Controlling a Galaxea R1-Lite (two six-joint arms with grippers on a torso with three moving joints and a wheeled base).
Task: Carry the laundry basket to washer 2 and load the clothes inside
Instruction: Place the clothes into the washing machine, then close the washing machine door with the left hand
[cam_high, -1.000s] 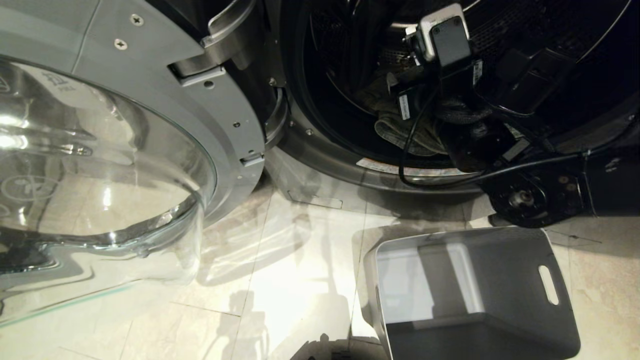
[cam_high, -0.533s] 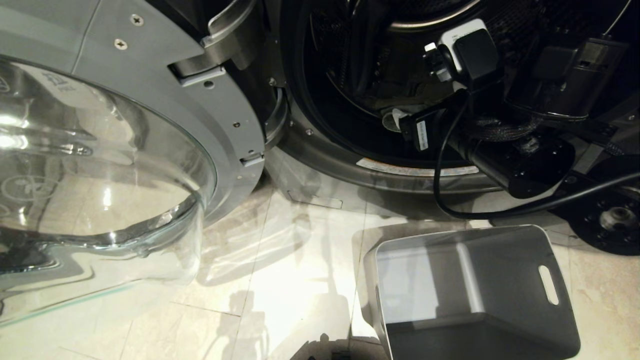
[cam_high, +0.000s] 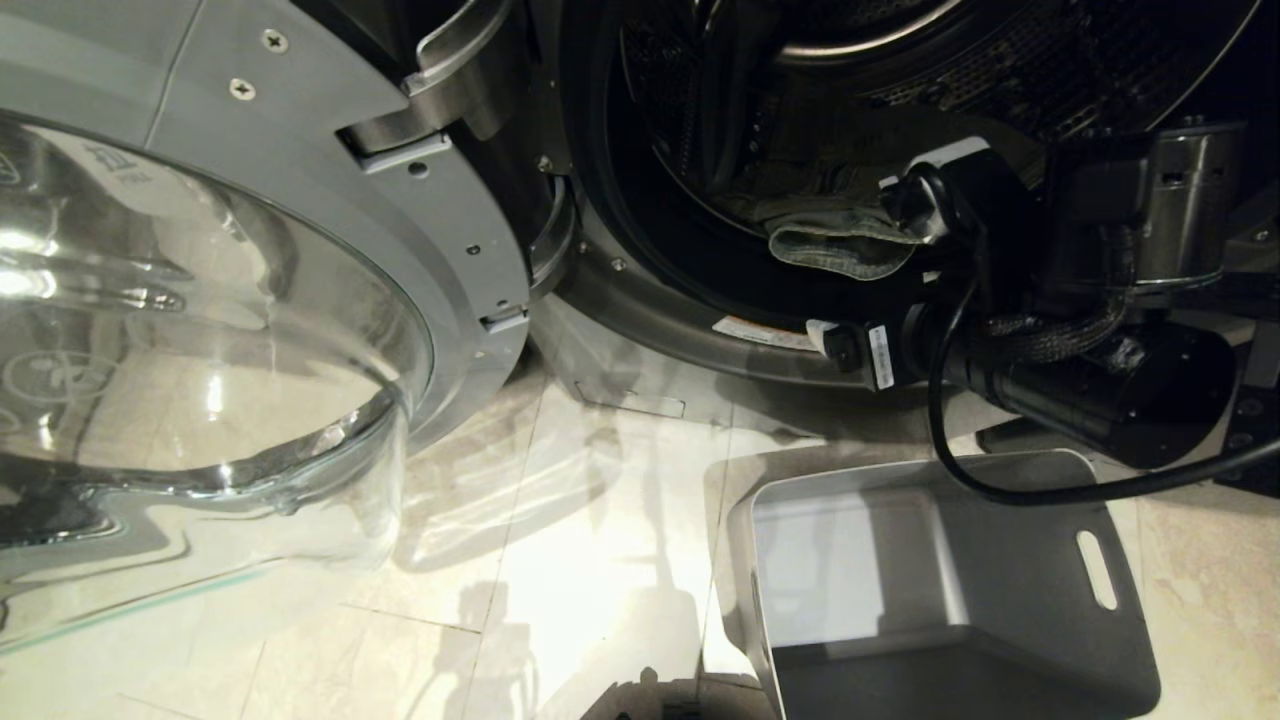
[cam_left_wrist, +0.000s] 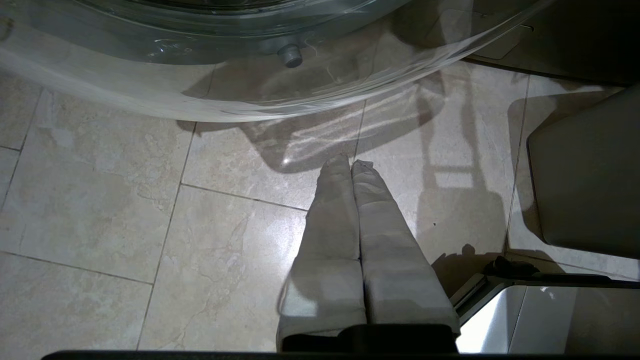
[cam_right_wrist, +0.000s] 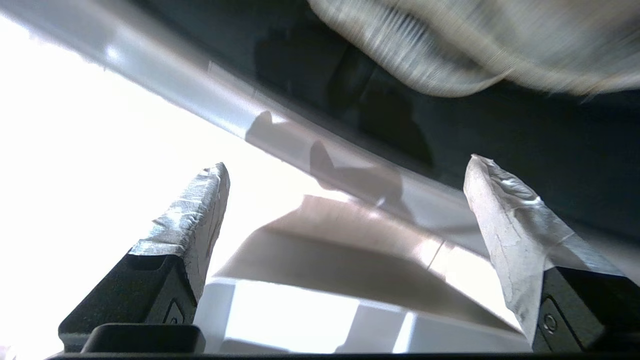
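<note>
Grey plastic fills the lower right of the head view: the laundry basket (cam_high: 950, 590) sits on the pale tiled floor (cam_high: 560, 560), one slot handle showing in its right wall, nothing inside it. Over in the left wrist view the left gripper (cam_left_wrist: 350, 165) hangs low above those same tiles, its two taped fingers (cam_left_wrist: 330, 225) pressed together, shut on nothing, with a corner of the basket off to the side. Up the frame a little, centre right, and there's the right gripper (cam_right_wrist: 345, 172) at the lip of the washer opening; its wrist view shows both taped fingers (cam_right_wrist: 195, 220) spread wide apart with empty air between them, holding nothing. The black arm and its cable (cam_high: 960, 440) loop down over the basket's far rim. Just past the gripper, upper centre, the clothes (cam_high: 835, 235) lie inside the drum of washer 2 (cam_high: 700, 330), a faded grey-green bundle with a thick seam resting near the door rim. At far left the glass door (cam_high: 200, 330) stands swung open.
</note>
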